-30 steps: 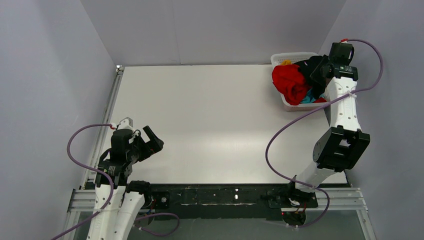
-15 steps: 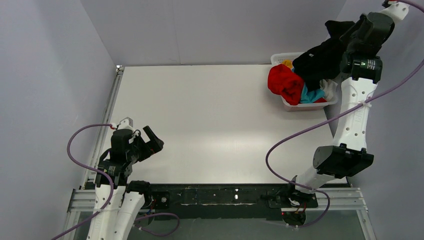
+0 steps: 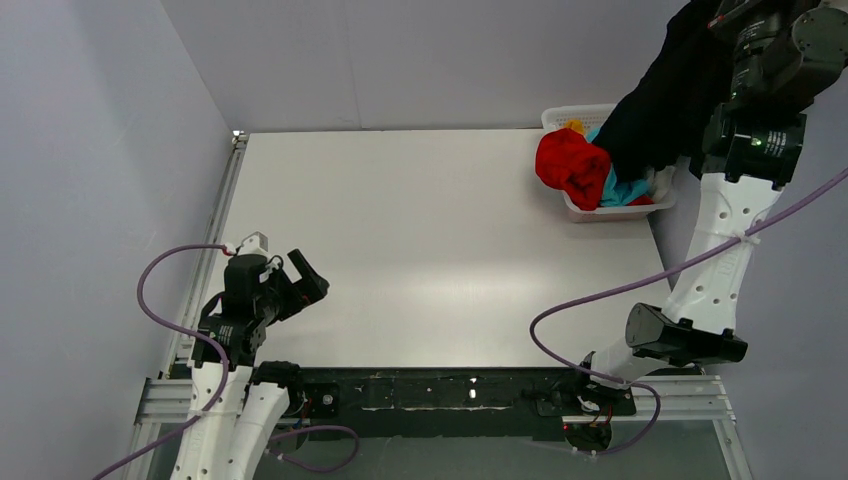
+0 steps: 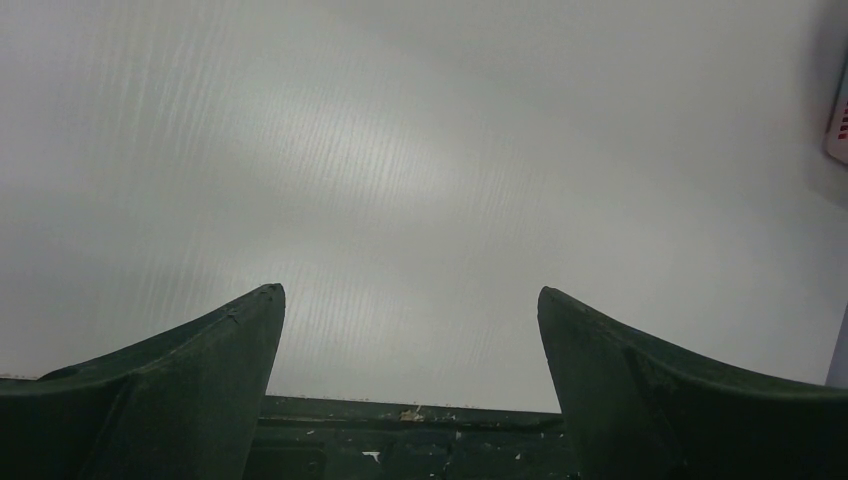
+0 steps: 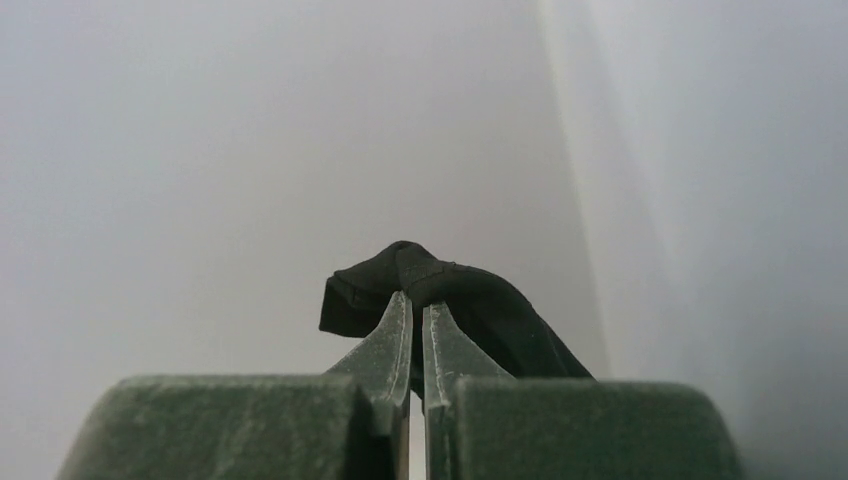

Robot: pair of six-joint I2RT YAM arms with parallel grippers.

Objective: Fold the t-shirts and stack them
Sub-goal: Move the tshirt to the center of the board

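My right gripper (image 5: 420,300) is shut on a fold of the black t-shirt (image 5: 470,300). From the top view the black t-shirt (image 3: 665,100) hangs from the raised right arm at the top right, its lower end still over the basket (image 3: 600,212). A red t-shirt (image 3: 568,165) bulges over the basket's left rim, with light blue cloth (image 3: 628,190) beside it and a bit of orange-yellow (image 3: 572,126) at the back. My left gripper (image 3: 308,282) hangs open over the table's near left, nothing between its fingers (image 4: 225,345).
The white lattice basket sits at the table's far right corner against the right wall. Grey walls close in on the left, back and right. A metal rail (image 3: 215,235) runs along the table's left edge.
The right arm has risen high out of the basket, pulling the black t-shirt up with it. The red t-shirt shifted slightly. The left arm has stayed put.
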